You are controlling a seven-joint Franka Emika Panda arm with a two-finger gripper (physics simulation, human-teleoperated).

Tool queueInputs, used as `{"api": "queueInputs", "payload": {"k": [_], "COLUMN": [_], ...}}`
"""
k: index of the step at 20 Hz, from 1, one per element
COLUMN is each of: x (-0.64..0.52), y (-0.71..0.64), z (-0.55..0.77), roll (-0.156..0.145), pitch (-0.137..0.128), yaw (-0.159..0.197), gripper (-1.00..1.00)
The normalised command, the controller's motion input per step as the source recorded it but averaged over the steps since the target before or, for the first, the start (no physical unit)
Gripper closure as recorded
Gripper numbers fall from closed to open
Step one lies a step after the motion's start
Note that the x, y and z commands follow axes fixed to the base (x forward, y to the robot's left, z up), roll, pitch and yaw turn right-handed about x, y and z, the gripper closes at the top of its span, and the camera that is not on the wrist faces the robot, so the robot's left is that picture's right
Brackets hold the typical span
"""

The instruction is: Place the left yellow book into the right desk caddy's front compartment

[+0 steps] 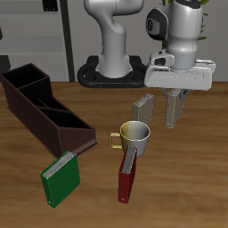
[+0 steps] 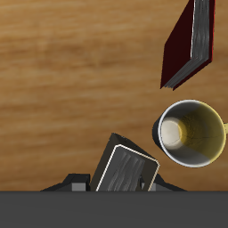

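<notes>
The left yellow book is a slim grey-tan hardback standing almost upright behind the mug. My gripper is right above it, with its fingers down on either side of the book's top, shut on it. In the wrist view the book sits tilted between the fingers of my gripper. I cannot tell whether it is off the table. The right desk caddy, a long dark maroon box with partitions, lies far across the table, well away from the gripper. It is out of the wrist view.
The near-identical second grey book stands close beside the held one. A yellow-lined mug stands nearer the front, with a red book just in front of it. A green book stands near the caddy's front end.
</notes>
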Motion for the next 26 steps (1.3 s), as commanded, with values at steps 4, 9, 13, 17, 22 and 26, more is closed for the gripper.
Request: {"api": "queueInputs", "payload": {"k": [4,9,13,17,22,26], "x": [-0.41,-0.4,-0.41,-0.28,-0.3,-0.24], "y": [-0.23,-0.32,-0.54,-0.68,-0.68,-0.53], "z": [0.53,0.44,0.26,0.17,0.28,0.18], "roll": [0.041,0.02,-0.019,-0.088,-0.111,-0.097], "pitch": [-0.059,-0.033,-0.024,-0.009,-0.044,-0.017], "yaw": [0.179,0.134,0.156,0.137,0.107,0.089], "gripper": [1.0,1.0,1.0,1.0,1.0,1.0]}}
